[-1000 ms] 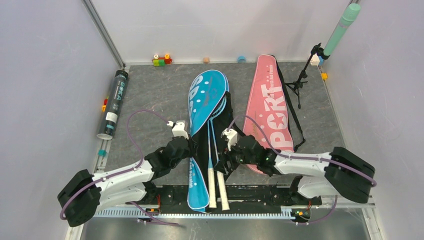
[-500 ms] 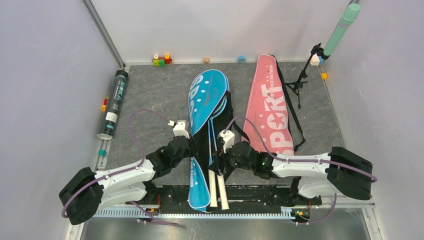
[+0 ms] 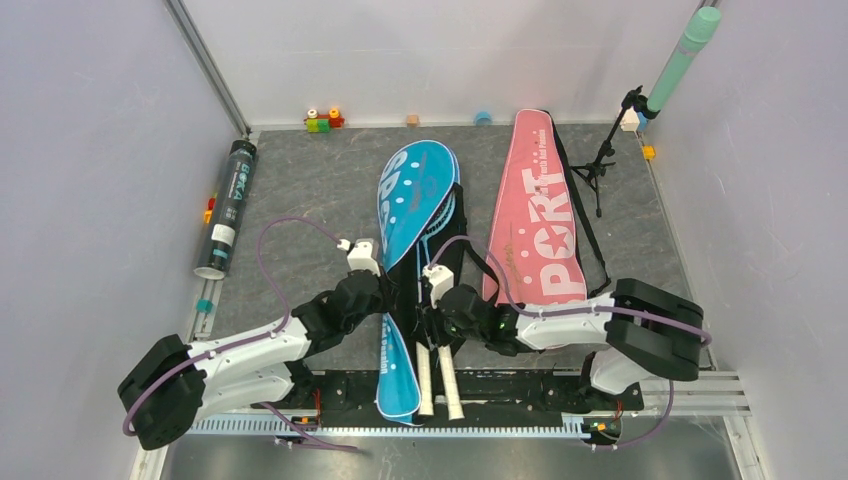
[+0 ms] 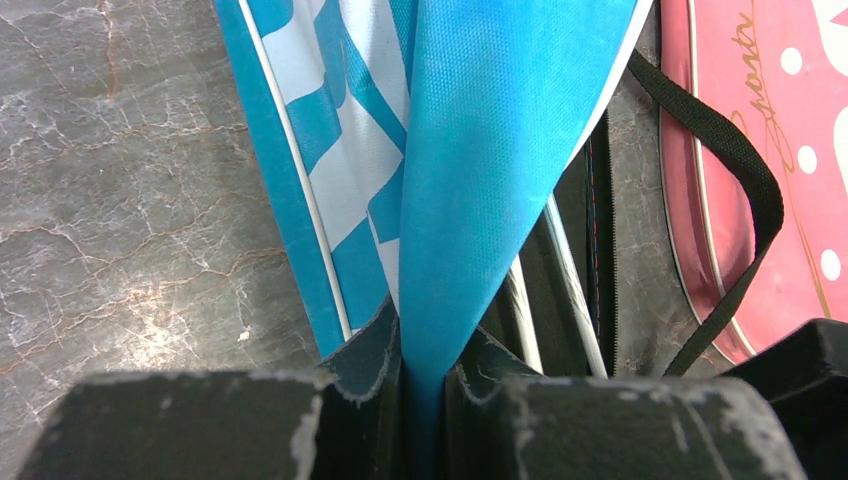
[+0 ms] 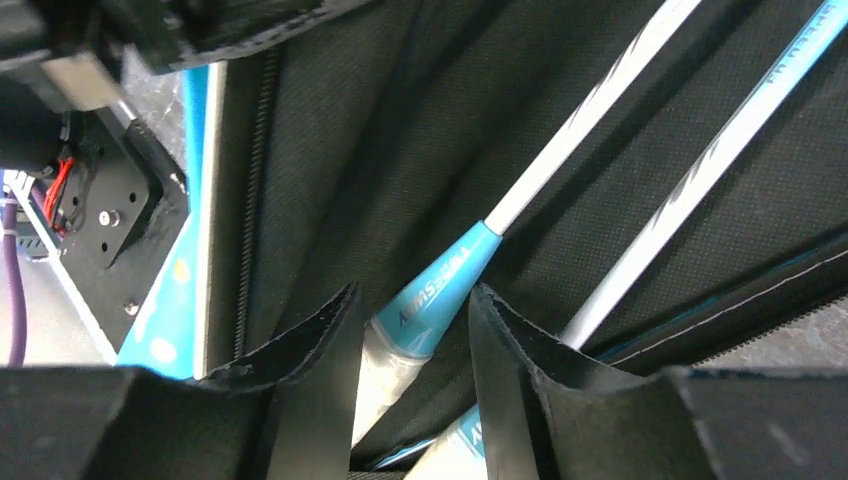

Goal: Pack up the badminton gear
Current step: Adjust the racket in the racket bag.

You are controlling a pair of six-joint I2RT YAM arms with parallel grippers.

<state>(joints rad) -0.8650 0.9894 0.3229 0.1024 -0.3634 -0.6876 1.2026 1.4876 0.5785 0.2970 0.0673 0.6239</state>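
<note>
Left gripper [image 4: 420, 380] pinching the blue bag [image 4: 500, 150]; right gripper [image 5: 412, 330] astride a racket [image 5: 440, 290].
The right fingers are spread either side of the racket's blue cone, inside the bag. The neighbouring pink bag [image 3: 538, 205] reads "PORT"; the cone's lettering is illegible.

A dark grey, marble-patterned table [image 3: 320, 190] fills the enclosure, veined with pale cracks. Plain matte white walls [image 3: 100, 150] close it on three sides, with a slanted silver metal post [image 3: 208, 65] in the far left corner. Lighting is soft and even.
</note>
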